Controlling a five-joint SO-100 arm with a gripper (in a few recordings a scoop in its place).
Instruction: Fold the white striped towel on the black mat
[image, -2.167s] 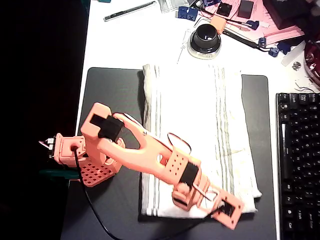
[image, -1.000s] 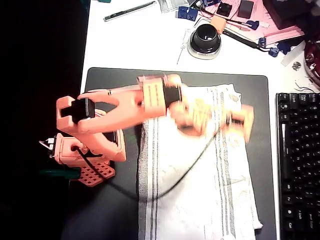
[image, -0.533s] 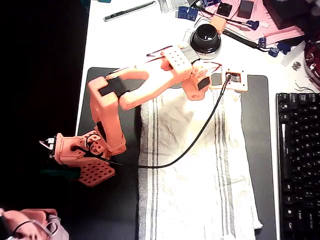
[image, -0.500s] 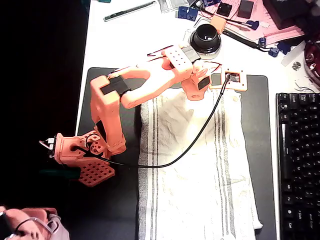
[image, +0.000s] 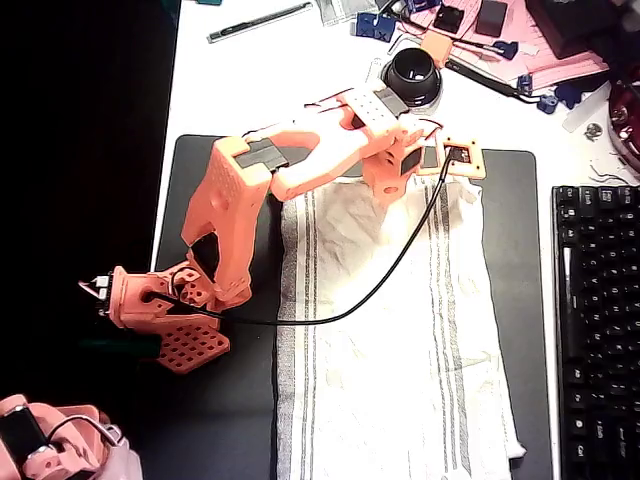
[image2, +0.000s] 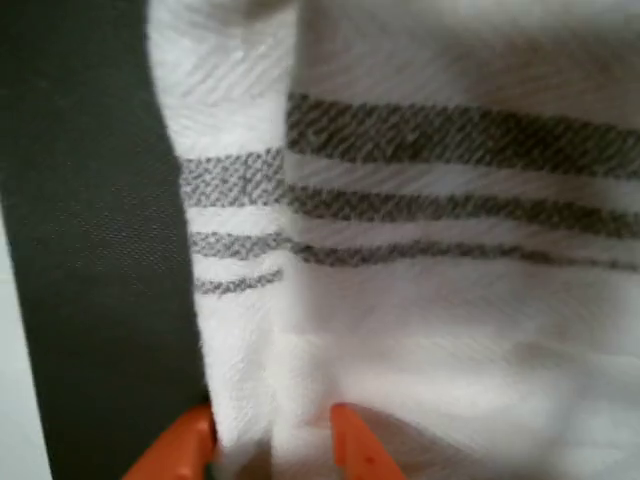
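A: Towel position?
B: White striped towel (image: 400, 340) spread lengthwise down the black mat (image: 215, 170), bottom end cut off at frame edge.
A: Gripper?
B: Gripper (image2: 270, 440) at towel's top edge, near the mat's far edge. Wrist view: orange fingertips (image2: 350, 445) apart, on either side of the cloth's edge. Overhead: tips hidden under the arm (image: 300, 165).
A: Cable?
B: Black cable (image: 380, 285) draped across towel.
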